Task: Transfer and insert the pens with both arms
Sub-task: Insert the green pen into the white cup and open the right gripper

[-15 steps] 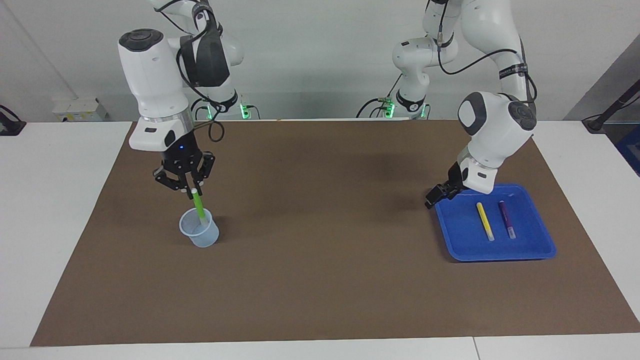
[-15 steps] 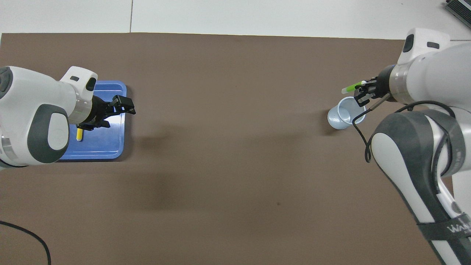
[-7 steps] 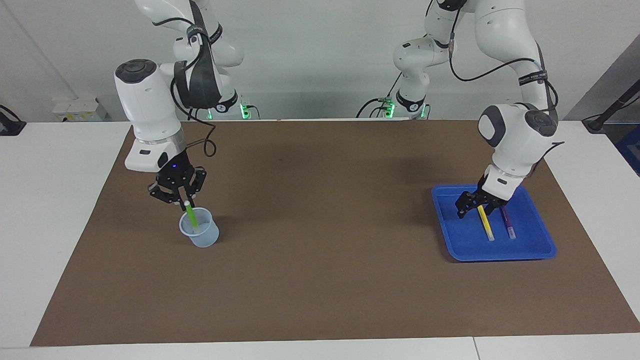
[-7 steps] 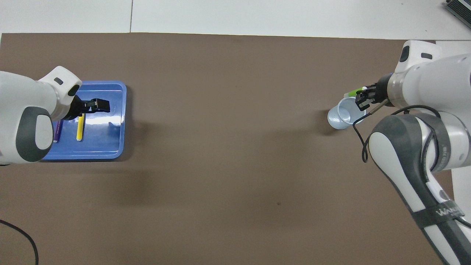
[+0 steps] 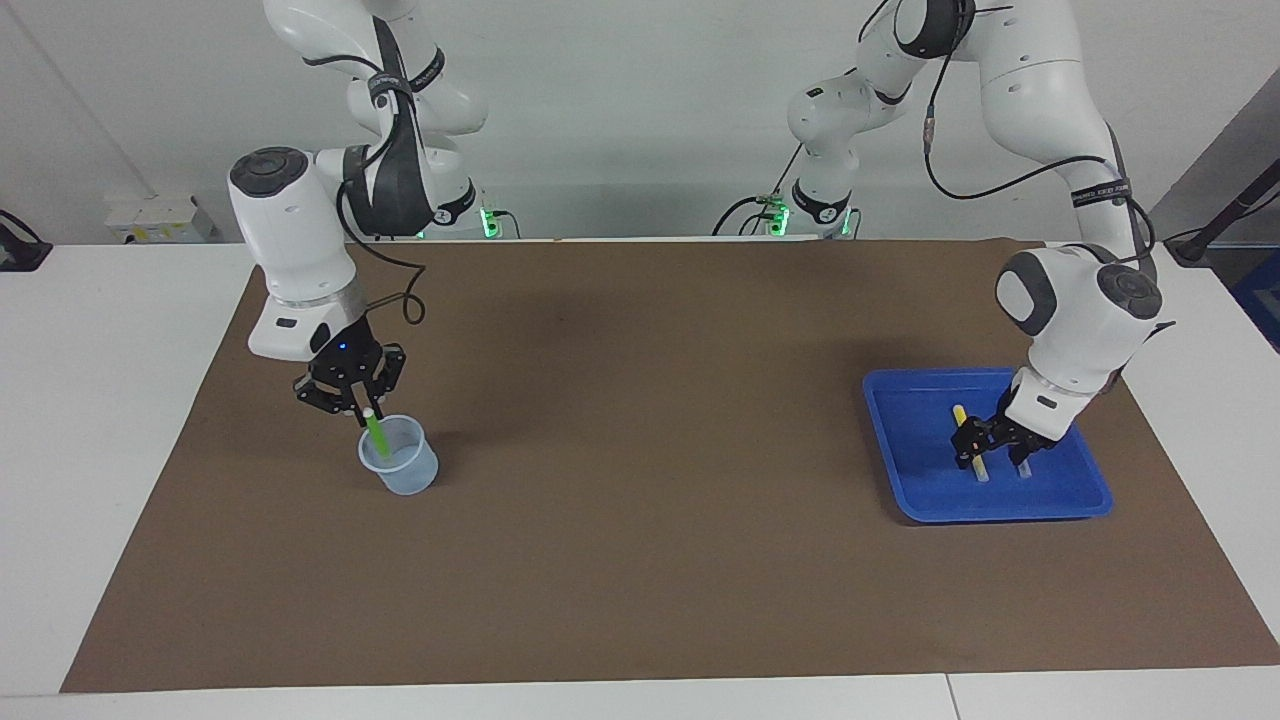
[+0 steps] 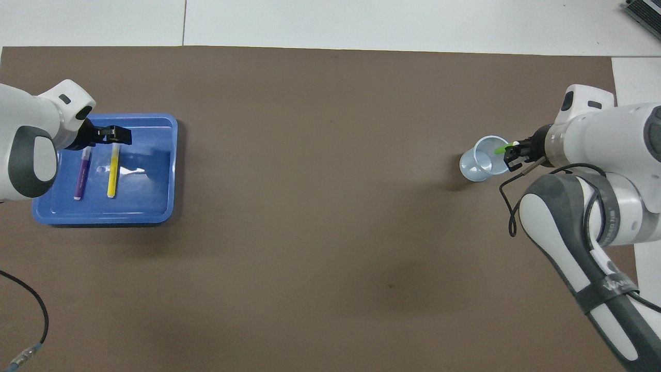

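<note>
Jaws first: the right gripper is clamped on the white top of the green pen, whose lower end is already inside the clear cup, while the left gripper stands spread wide, low in the tray and straddling the farther end of the yellow pen without yet pinching it. Going from big to small: both arms work over the brown mat, the right arm at its own end above the cup, the left arm at the other end over the blue tray; in the tray 2 pens lie side by side, the yellow one and the purple pen, the purple one closer to the tray's outer edge. To finish well, I judge the right gripper should let go only once the green pen leans on the cup's rim, so the light cup does not tip, and then lift straight up. The left gripper should centre on the yellow pen alone, keeping its finger clear of the purple neighbour just beside it, before closing. Against 1 second ago, the green pen has sunk deeper into the cup, and the left gripper, then hovering at the tray's edge nearer the middle of the table, has come down among the pens.
</note>
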You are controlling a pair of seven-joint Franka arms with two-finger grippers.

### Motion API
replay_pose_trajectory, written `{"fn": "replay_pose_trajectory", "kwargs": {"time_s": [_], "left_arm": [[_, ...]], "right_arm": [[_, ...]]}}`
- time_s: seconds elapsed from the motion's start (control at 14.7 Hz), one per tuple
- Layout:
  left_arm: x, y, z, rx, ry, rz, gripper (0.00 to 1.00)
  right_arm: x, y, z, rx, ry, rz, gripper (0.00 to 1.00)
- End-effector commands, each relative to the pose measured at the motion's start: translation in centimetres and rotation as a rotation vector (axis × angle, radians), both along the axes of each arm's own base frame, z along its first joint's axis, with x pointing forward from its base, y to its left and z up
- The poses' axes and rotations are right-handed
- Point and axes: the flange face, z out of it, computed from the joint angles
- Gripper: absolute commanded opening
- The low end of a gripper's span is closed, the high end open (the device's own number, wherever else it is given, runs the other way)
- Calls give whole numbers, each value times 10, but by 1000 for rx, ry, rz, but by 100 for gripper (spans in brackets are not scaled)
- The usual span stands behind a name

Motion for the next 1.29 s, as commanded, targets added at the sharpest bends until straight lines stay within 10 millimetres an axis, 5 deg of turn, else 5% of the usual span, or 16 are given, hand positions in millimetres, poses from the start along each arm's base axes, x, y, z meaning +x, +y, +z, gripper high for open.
{"fn": "replay_pose_trajectory", "kwargs": {"time_s": [0.0, 0.07, 0.14, 0.27, 0.34, 0.41, 0.75, 1.23], "left_arm": [[-3, 12, -8, 21, 27, -52, 90], [-4, 12, -8, 20, 37, -56, 90], [-4, 11, -9, 20, 40, -57, 90], [-11, 10, -21, 19, 53, -59, 90], [-12, 10, -23, 19, 55, -59, 90], [-12, 10, -23, 19, 55, -59, 90], [-20, 9, -31, 19, 77, -60, 88], [-27, 16, -36, 18, 97, -49, 83]], "right_arm": [[-8, -2, -7, 27, -5, -10, 5], [-10, -2, -9, 30, -2, -12, 9], [-10, -2, -10, 35, -2, -16, 33], [-9, -2, -9, 35, -3, -15, 51], [-9, -1, -9, 35, -3, -15, 76], [-9, -1, -9, 35, -3, -13, 81], [-5, 2, 2, 37, 0, -6, 82], [4, 52, 60, 180, -19, -60, 83]]}}
